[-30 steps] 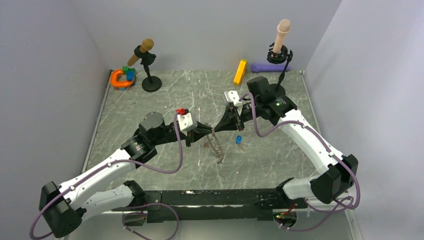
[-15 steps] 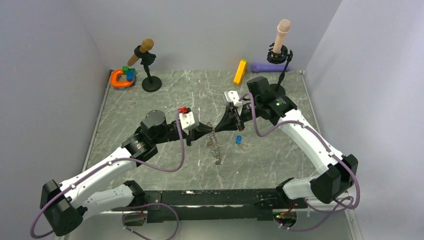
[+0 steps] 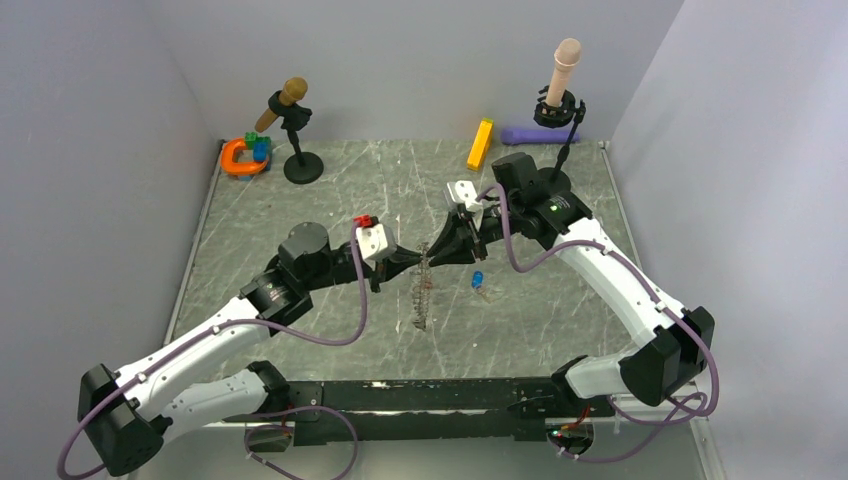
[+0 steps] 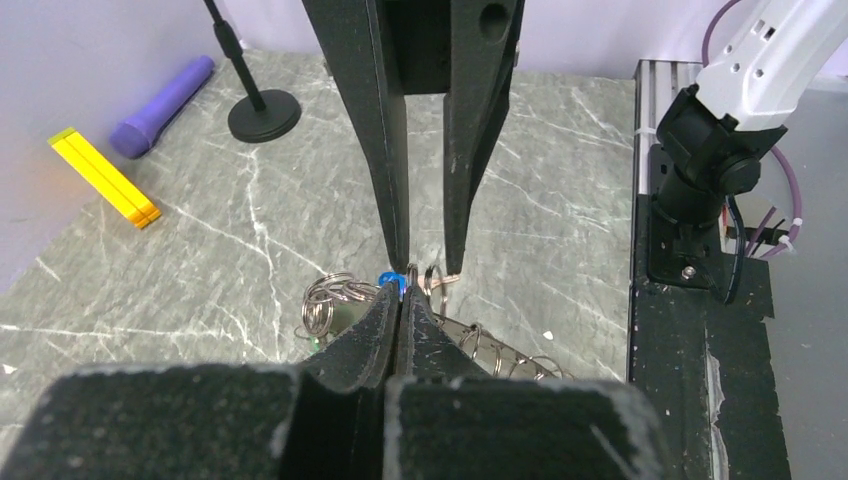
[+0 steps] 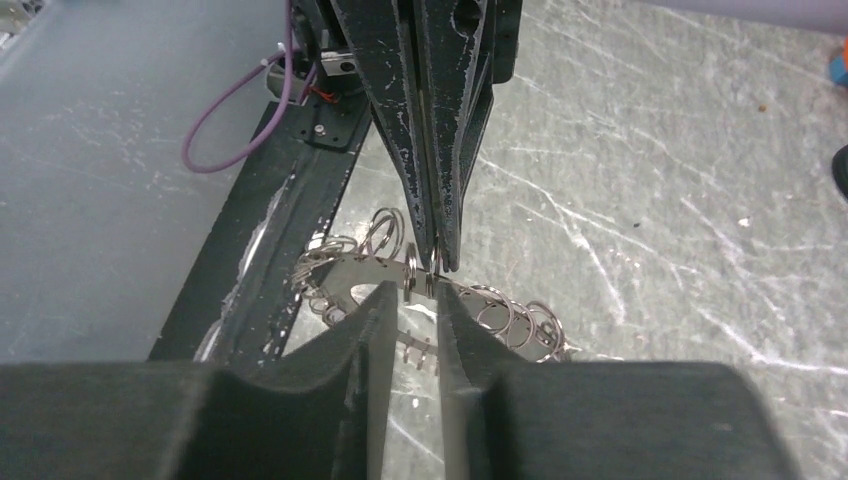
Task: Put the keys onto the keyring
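Though centre-frame, keyring (image 3: 421, 290) edge-on, indistinct

- The keyring (image 3: 422, 290) is a thin grey metal band fringed with small wire loops (image 5: 382, 228). It hangs edge-on in the centre of the top view as a narrow vertical strip. Its top end is held up where the left gripper (image 3: 417, 259) and the right gripper (image 3: 431, 255) meet.
- One key (image 3: 478, 279) with a blue head lies flat on the table, just right of the hanging ring and apart from it.
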### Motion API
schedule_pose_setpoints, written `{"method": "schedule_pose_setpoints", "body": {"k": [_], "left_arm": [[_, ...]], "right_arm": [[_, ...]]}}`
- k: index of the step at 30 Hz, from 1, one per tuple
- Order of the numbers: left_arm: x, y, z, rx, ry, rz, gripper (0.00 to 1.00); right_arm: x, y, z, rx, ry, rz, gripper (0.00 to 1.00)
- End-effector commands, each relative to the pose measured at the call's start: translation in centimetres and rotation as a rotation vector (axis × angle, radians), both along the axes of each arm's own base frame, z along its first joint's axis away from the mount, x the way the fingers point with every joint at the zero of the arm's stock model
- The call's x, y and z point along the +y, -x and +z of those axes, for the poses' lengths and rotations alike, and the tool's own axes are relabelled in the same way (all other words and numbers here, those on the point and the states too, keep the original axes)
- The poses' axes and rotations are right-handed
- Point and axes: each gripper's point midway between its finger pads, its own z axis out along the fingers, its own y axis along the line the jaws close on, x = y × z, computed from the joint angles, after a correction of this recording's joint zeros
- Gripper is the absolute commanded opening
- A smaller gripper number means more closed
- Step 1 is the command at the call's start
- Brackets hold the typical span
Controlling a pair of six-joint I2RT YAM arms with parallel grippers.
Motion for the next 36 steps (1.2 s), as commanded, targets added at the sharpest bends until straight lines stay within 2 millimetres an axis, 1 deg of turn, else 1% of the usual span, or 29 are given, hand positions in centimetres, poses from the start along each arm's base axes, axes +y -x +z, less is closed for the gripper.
{"method": "schedule_pose_setpoints", "body": {"k": [1, 3, 5, 6, 12, 16, 21, 24, 29, 32, 36], "left_arm": [[0.6, -0.1, 2.0, -0.048, 0.079, 0.037, 0.00], [0.8, 0.0, 2.2, -0.052, 0.092, 0.042, 0.00], [0.9, 0.1, 2.3, -0.049, 0.104, 0.047, 0.00], [1.0, 0.2, 2.3, -0.048, 0.109, 0.048, 0.00], [1.4, 0.5, 3.0, -0.046, 0.156, 0.055, 0.00], [1.8, 0.5, 3.6, -0.056, 0.193, 0.075, 0.00], [2.2, 0.1, 3.9, -0.067, 0.210, 0.108, 0.00], [2.3, -0.1, 3.8, -0.068, 0.213, 0.127, 0.00], [2.2, -0.4, 3.6, -0.062, 0.209, 0.133, 0.00], [2.1, -0.4, 3.5, -0.030, 0.223, 0.135, 0.00], [2.2, -0.5, 3.6, -0.030, 0.228, 0.138, 0.00]], "right_arm": [[0.3, 0.4, 1.4, -0.022, -0.047, 0.031, 0.32], [0.1, 0.3, 1.5, -0.030, -0.047, 0.027, 0.40], [-0.2, 0.1, 1.7, -0.033, -0.050, 0.017, 0.45], [-0.3, 0.1, 1.8, -0.033, -0.051, 0.014, 0.46], [-0.5, -0.2, 1.9, -0.021, -0.061, 0.006, 0.46], [-0.3, -0.3, 1.9, 0.017, -0.069, 0.000, 0.42], [0.2, 0.1, 1.6, 0.086, -0.083, 0.019, 0.40], [0.3, 0.3, 1.7, 0.097, -0.083, 0.026, 0.40], [0.5, 1.4, 2.1, 0.116, -0.102, 0.076, 0.41], [1.0, 1.7, 1.9, 0.127, -0.096, 0.090, 0.42], [1.4, 2.0, 1.4, 0.134, -0.082, 0.098, 0.43]]}}
